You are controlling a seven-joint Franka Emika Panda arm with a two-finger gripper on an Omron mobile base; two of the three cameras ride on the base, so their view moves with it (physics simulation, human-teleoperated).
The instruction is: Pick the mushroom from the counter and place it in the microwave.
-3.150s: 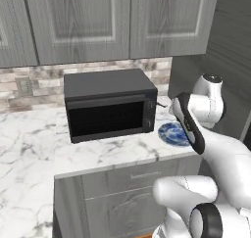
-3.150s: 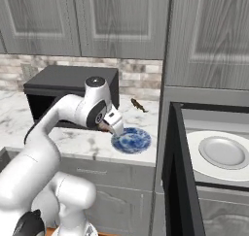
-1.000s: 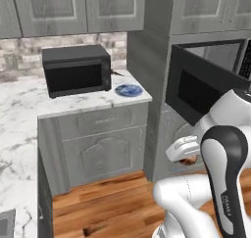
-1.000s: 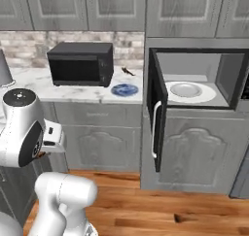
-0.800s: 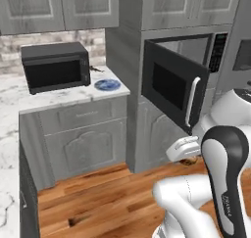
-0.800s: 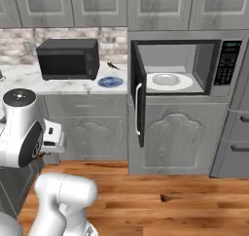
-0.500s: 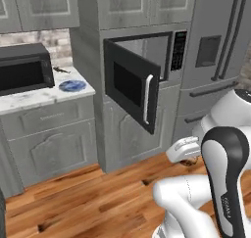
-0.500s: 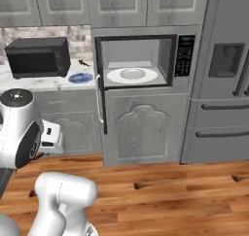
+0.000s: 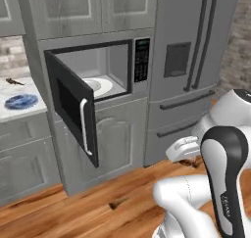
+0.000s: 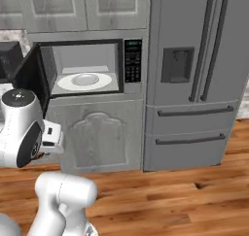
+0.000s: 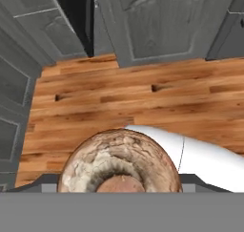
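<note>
The mushroom (image 11: 120, 162) is sitting right at the bottom of the hand view, its brown, cracked cap held between the fingers, which show on either side. Below it, wooden floor (image 11: 119, 100) is showing, with grey cabinet fronts (image 11: 162, 21) along the top edge.

In the base views the arm is folding low beside the robot's body, with the hand (image 9: 182, 149) hanging over the floor, well apart from the microwave (image 9: 105, 68). The microwave door (image 9: 73, 105) is standing wide open, swinging out to the left with its pale handle (image 9: 84, 126) facing the room. Inside, the white turntable (image 10: 85, 80) is carrying a smaller grey plate. The keypad panel (image 10: 132, 60) is sitting on the right of the opening; its markings are too small to read.

To the right a tall grey fridge (image 10: 194, 75) is standing with a dispenser panel (image 10: 176, 64) in its door. On the far left, the marble tabletop (image 9: 30, 107) is carrying a blue plate (image 9: 20, 101) and a thin dark scrap (image 9: 14, 81) behind it. Open floor is lying between the robot and the microwave front.
</note>
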